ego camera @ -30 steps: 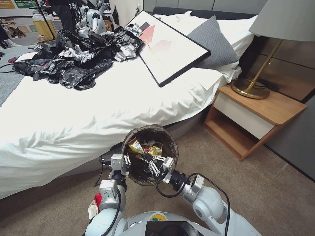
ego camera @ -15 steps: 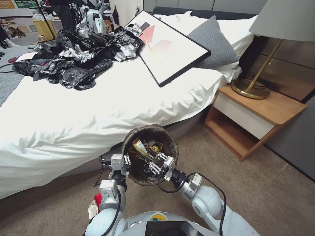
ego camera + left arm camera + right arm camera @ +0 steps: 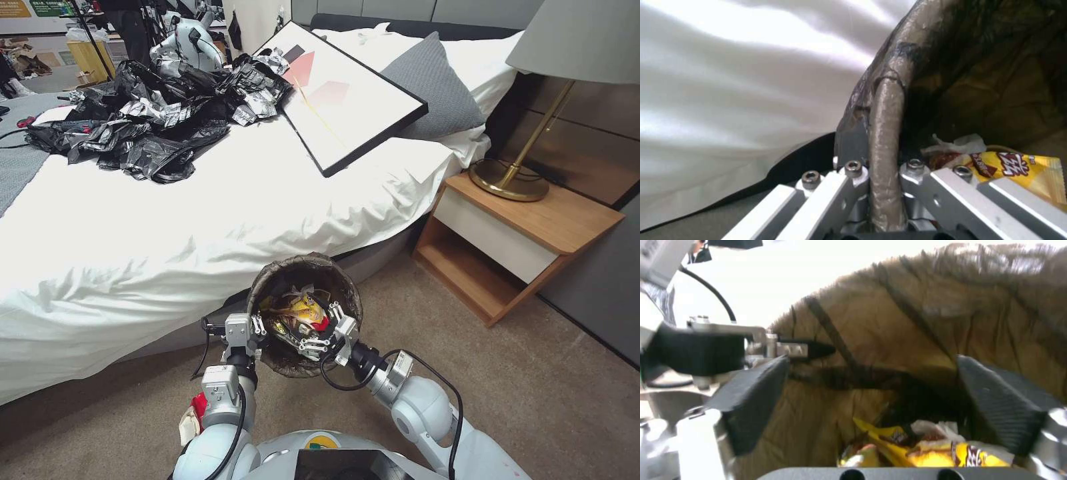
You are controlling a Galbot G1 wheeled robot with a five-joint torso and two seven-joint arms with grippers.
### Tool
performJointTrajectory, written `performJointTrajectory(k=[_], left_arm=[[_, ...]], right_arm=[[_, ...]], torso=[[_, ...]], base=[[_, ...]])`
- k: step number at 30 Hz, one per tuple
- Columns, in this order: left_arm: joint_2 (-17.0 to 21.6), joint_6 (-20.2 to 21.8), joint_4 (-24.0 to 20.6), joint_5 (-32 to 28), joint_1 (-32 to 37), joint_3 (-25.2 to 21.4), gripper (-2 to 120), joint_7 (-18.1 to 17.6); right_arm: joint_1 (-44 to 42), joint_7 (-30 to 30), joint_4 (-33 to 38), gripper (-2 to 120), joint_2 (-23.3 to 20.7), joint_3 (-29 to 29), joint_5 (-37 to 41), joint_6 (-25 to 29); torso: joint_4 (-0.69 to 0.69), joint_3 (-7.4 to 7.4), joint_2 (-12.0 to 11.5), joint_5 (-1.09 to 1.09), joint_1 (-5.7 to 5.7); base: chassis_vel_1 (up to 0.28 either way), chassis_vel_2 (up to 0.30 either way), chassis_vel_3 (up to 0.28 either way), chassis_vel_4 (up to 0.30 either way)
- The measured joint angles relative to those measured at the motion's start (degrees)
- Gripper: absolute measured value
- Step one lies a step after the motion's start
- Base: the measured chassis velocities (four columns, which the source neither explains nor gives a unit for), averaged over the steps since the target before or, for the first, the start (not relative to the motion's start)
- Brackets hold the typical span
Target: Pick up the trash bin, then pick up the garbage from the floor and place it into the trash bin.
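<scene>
From the head camera, the trash bin [image 3: 305, 313] is held up off the carpet, right in front of the robot's chest and just beside the edge of the bed [image 3: 200, 220]. The left gripper [image 3: 253, 337] is clamped on the bin's rim at the near-left side. The right gripper [image 3: 313, 327] is poked into the bin's mouth from the near-right, fingers spread apart and holding nothing. Inside the bin there's a yellow snack packet [image 3: 305, 312] with a bit of red next to it and some white tissue. Up on the bed sits a big heap of black and silver plastic sheeting [image 3: 143, 113], a framed picture [image 3: 340, 93] and a grey pillow [image 3: 430, 87]. A wooden nightstand [image 3: 527, 233] with a brass lamp [image 3: 513, 173] stands off to the right.

Left wrist camera: the liner-wrapped rim [image 3: 885, 133] runs straight down between the metal fingers [image 3: 835, 193], which are pinched tight on it. The yellow packet [image 3: 1018, 170] lies just inside, with a tissue wad [image 3: 958, 143] beside it, and white bedsheet [image 3: 729, 83] shows behind.

Right wrist camera: two black pads [image 3: 751, 400] are set wide apart with the brown liner [image 3: 907, 323] between and behind them, the yellow packet [image 3: 925, 450] down at the bottom. The left gripper [image 3: 791, 348] shows across the bin, biting the rim.
</scene>
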Motion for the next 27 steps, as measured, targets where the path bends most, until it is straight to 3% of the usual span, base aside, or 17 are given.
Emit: performJointTrajectory(k=[3,9,12,16,20,27], left_arm=[[0.0,0.0,0.0,0.0,0.0,0.0,0,0.0],[0.0,0.0,0.0,0.0,0.0,0.0,0,0.0],[0.0,0.0,0.0,0.0,0.0,0.0,0,0.0],[0.0,0.0,0.0,0.0,0.0,0.0,0,0.0],[0.0,0.0,0.0,0.0,0.0,0.0,0,0.0],[0.0,0.0,0.0,0.0,0.0,0.0,0,0.0]], right_arm=[[-0.49,1.31,2.23,99,0.06,0.3,-0.15,0.04],[-1.2,6.17,9.27,100,1.04,3.5,0.41,-0.91],[-1.94,10.53,12.62,100,1.89,6.47,0.45,-1.76],[-6.42,21.5,18.84,100,2.88,13.9,-0.21,-5.02],[-12.14,25.57,21.93,100,4.65,18.76,-3.45,-5.82],[-15.99,27.39,20.22,100,6.59,23.06,-5.07,-5.18]], torso=[[0.0,0.0,0.0,0.0,0.0],[0.0,0.0,0.0,0.0,0.0],[0.01,0.0,0.0,0.0,0.0],[0.0,0.0,0.0,0.0,0.0],[-0.02,0.0,0.0,0.0,0.0],[-0.01,-0.01,0.0,0.0,0.0]], base=[[0.0,0.0,0.0,0.0],[0.0,0.0,0.0,0.0],[0.0,0.0,0.0,0.0],[0.0,0.0,0.0,0.0],[0.0,0.0,0.0,0.0],[0.0,0.0,0.0,0.0]])
